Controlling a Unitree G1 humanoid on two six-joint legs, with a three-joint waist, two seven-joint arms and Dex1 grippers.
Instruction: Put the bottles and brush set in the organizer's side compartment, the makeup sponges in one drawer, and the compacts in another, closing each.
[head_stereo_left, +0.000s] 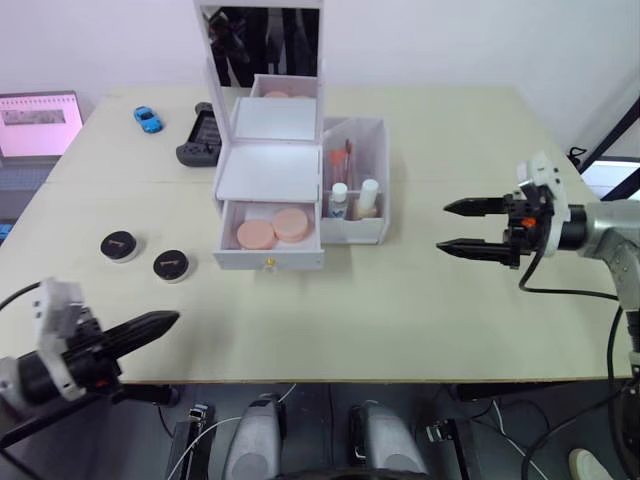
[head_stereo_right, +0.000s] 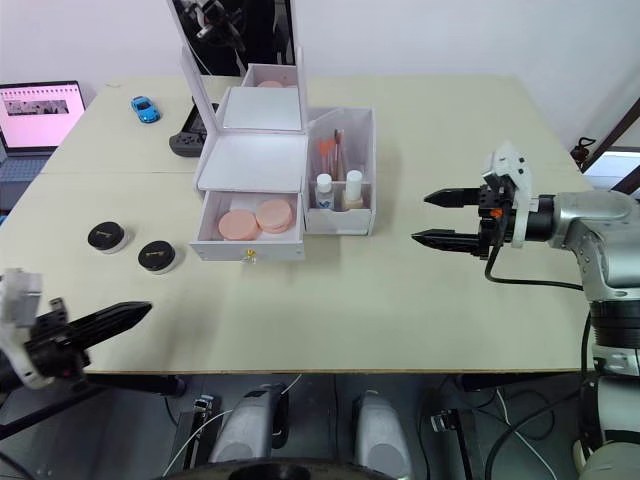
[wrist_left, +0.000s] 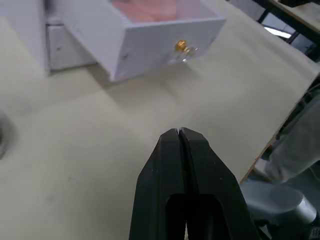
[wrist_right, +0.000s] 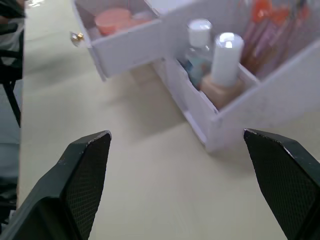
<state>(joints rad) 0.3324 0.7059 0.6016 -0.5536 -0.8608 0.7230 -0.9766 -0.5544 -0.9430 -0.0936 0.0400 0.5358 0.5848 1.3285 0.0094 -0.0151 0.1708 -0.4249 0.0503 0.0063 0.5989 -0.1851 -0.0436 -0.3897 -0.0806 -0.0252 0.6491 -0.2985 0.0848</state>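
The sponges (head_stereo_left: 274, 229) lay in the open upper drawer (head_stereo_left: 268, 260), which wanted closing. The left tool (head_stereo_left: 160, 323) was pinched empty; the right tool (head_stereo_left: 462, 227) gaped wide.

- Two round pink makeup sponges (head_stereo_left: 273, 229) are being held in the white plastic organizer's (head_stereo_left: 268, 172) open upper drawer (head_stereo_left: 270, 260).
- Two white-capped bottles (head_stereo_left: 354, 198) are being kept upright in its clear side compartment (head_stereo_left: 372, 228).
- Two round black compacts (head_stereo_left: 145, 255) are being left on the table.
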